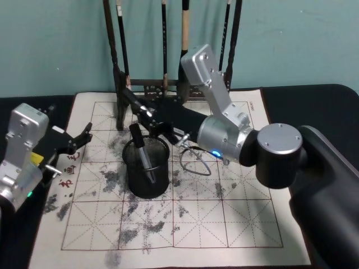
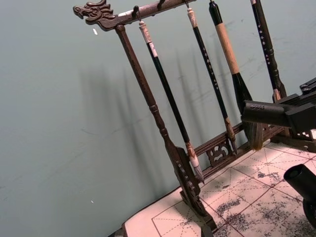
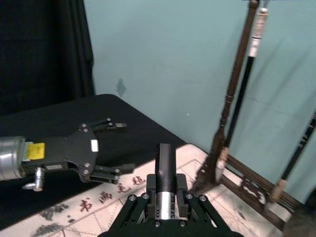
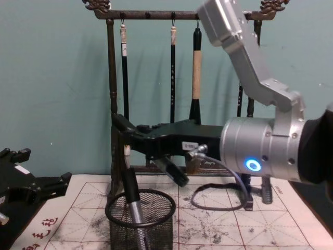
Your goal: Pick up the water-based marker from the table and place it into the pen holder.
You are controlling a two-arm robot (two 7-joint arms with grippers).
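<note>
Right end effector (image 1: 147,119) above the pen holder (image 1: 146,168), fingers closed, gripping a second marker. Marker (image 1: 142,152) stands tilted inside the holder, leaning on the rim. Left end effector (image 1: 78,140) open, idle at the mat's left edge. Risk: withdrawing low could clip the marker's cap, tipping the holder on the tabletop (image 1: 314,106).

The marker's (image 4: 134,205) lower end is hidden inside the pen holder (image 4: 140,221), whose base the chest view cuts off. The brush rack's (image 1: 168,50) top is cropped in the head view.
</note>
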